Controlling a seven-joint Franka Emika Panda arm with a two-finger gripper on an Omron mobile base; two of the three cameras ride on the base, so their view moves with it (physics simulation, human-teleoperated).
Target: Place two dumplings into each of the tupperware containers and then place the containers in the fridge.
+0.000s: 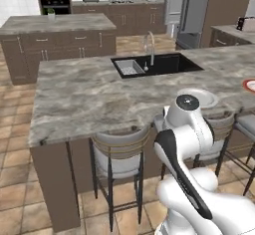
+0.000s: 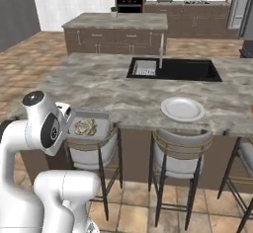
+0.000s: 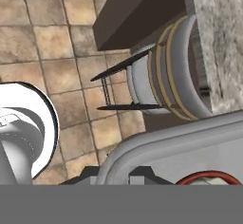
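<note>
A light-grey tupperware container (image 2: 96, 120) hangs at the near edge of the island counter, over a bar stool, with beige dumplings (image 2: 85, 126) lying in it. My gripper (image 2: 70, 123) is shut on its left rim. In the hand view the container's grey rim (image 3: 180, 144) runs across the bottom, and my gripper (image 3: 116, 175) has a dark fingertip on either side of the rim. The fridge (image 1: 182, 10) stands tall and grey at the back right of the kitchen, with its edge (image 2: 242, 5) also at the top right of the right base view.
A round white plate (image 2: 183, 109) lies on the marble island (image 2: 104, 81) near its front edge, and a red-rimmed plate (image 1: 250, 84) lies at its far right. A black sink (image 2: 190, 69) with a faucet is set in the island. Bar stools (image 2: 180, 153) line the near side over tiled floor.
</note>
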